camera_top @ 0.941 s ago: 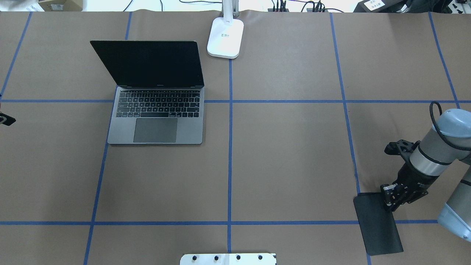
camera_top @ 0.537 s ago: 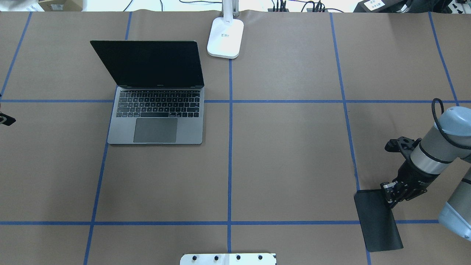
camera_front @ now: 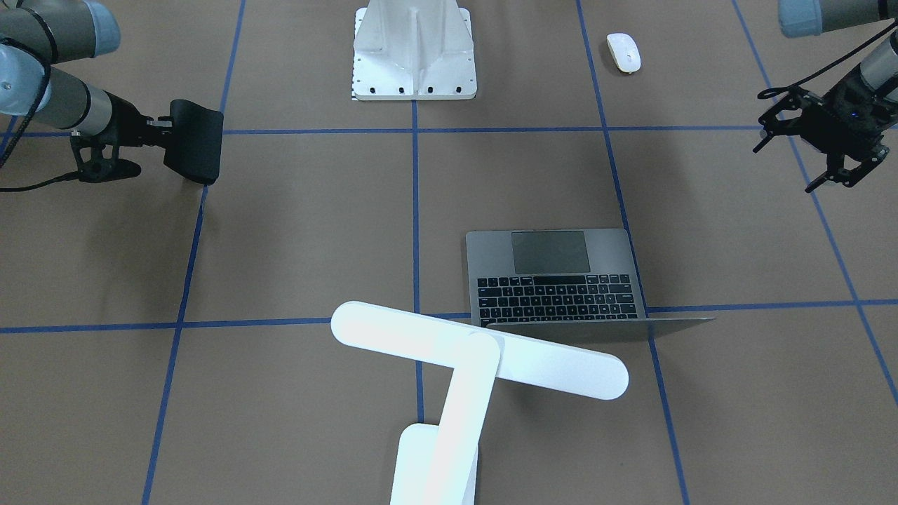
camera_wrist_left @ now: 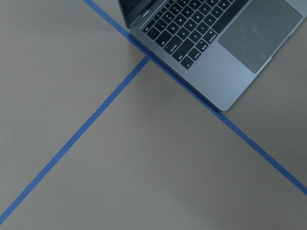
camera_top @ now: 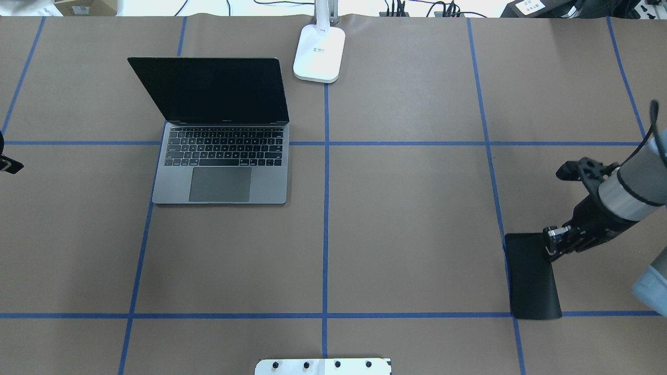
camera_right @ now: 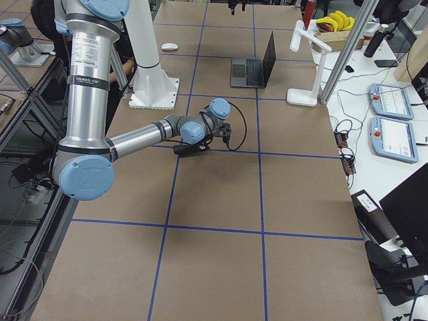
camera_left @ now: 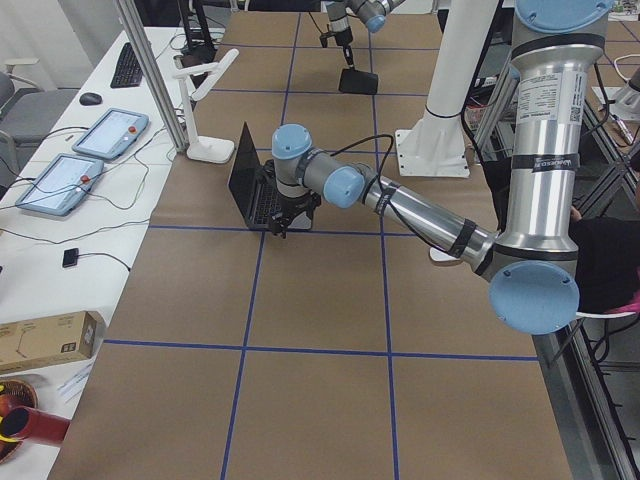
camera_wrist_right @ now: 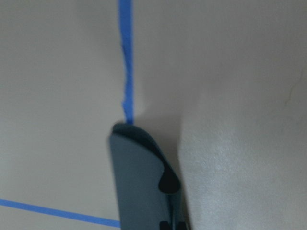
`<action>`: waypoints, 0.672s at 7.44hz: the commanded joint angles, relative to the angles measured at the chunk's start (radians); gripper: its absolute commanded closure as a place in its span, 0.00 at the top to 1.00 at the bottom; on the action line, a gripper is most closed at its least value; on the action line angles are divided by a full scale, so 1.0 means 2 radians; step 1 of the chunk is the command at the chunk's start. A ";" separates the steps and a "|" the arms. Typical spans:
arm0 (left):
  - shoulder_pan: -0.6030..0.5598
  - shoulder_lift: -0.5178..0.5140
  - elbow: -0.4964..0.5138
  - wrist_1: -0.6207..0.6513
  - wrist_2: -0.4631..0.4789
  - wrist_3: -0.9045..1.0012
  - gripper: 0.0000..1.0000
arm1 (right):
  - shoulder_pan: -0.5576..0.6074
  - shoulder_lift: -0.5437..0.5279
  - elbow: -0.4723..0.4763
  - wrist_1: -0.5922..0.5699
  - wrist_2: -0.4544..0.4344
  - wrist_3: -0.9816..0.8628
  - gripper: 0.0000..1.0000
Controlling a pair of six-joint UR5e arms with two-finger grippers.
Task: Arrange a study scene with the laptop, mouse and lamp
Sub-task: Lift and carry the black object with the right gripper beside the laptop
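The open space-grey laptop (camera_top: 221, 156) stands at the back left, and it also shows in the front view (camera_front: 561, 280) and the left wrist view (camera_wrist_left: 216, 43). The white lamp stands behind it, with its base (camera_top: 319, 52) at the table's far edge and its bar head (camera_front: 477, 349) over the laptop's side. The white mouse (camera_front: 624, 52) lies near the robot's base on its left side. My right gripper (camera_top: 552, 245) is shut on one edge of a black mat (camera_top: 531, 276). My left gripper (camera_front: 782, 168) hangs open and empty left of the laptop.
A white ribbed pedestal (camera_front: 414, 49) stands at the table's near middle edge (camera_top: 323, 366). Blue tape lines divide the brown table top (camera_top: 406, 224). Cables and boxes lie beyond the far edge.
My right gripper has moved away from the robot with the black mat, which has shifted toward the table's middle row. The laptop and lamp have not moved.
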 commanded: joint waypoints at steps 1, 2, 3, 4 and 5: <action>0.001 0.009 -0.018 -0.001 0.037 -0.141 1.00 | 0.030 0.036 0.015 -0.001 -0.025 -0.001 0.16; 0.001 0.042 -0.055 -0.002 0.044 -0.242 1.00 | 0.042 0.080 0.016 -0.034 -0.026 -0.012 0.16; 0.008 0.074 -0.083 -0.001 0.045 -0.309 1.00 | 0.045 0.150 0.016 -0.129 -0.043 -0.054 0.16; 0.026 0.098 -0.094 -0.005 0.045 -0.380 1.00 | 0.046 0.230 0.014 -0.242 -0.065 -0.098 0.16; 0.062 0.120 -0.097 -0.034 0.045 -0.451 1.00 | 0.034 0.296 0.005 -0.321 -0.089 -0.124 0.16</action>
